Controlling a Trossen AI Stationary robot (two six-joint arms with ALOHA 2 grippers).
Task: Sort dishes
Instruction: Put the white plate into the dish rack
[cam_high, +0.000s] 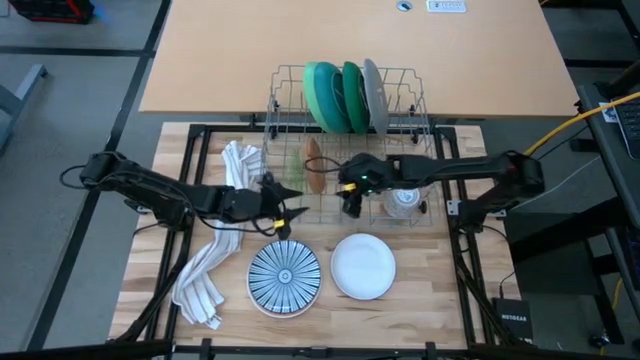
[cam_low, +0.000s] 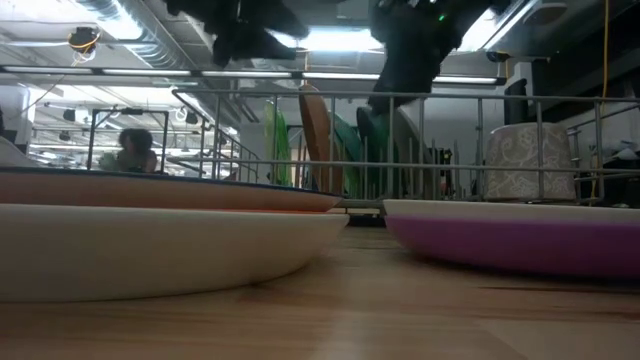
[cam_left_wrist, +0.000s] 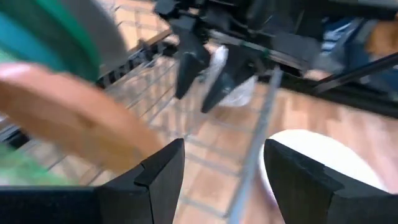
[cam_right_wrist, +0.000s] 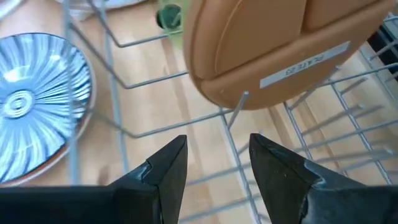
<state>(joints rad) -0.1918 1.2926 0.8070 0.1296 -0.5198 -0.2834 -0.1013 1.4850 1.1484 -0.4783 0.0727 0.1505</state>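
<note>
Orange plate (cam_high: 313, 163) stands on edge in the wire dish rack (cam_high: 420, 78), both end effectors spread, holding nothing. Left end effector (cam_high: 281, 222) sits over the rack near its front edge; right end effector (cam_high: 350, 203) hovers inside, beside the plate. Back away level so no finger tips it.

Even, bright overhead light fills the high view, with soft shadows on the wooden surface (cam_high: 420, 310). In the low view, ceiling lights (cam_low: 330, 38) glare and the nearest bowl (cam_low: 150, 235) is soft. The left wrist view is motion-blurred throughout.
</note>
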